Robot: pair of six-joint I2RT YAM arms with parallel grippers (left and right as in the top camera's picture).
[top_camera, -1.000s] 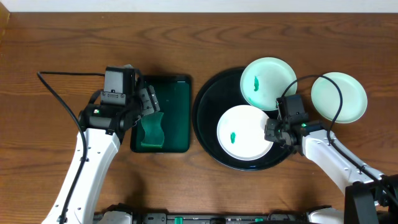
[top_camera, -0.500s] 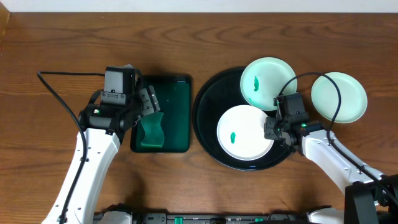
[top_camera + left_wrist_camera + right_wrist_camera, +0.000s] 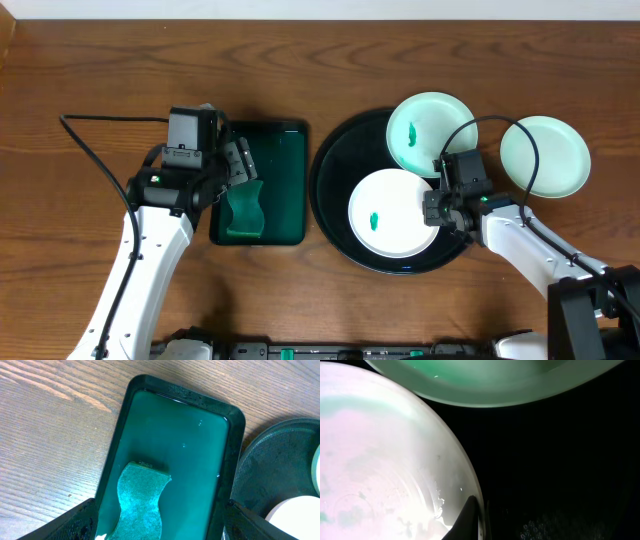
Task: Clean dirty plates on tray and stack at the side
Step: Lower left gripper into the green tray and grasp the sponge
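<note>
The black tray (image 3: 333, 185), right of a green tray (image 3: 285, 185), held a far plate (image 3: 425, 130) and near plate (image 3: 390, 212), both smeared; a third plate (image 3: 550, 155) lay off its right rim. The right gripper (image 3: 435, 212) pinched the near plate's edge; the left gripper (image 3: 242, 165) gaped empty above a sponge (image 3: 243, 212).

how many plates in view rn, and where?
3. Two sit on the black tray: the front plate and the rear plate at its back right. The third plate is on the table, right of the tray. None looks stacked, so probably none is hidden.
</note>
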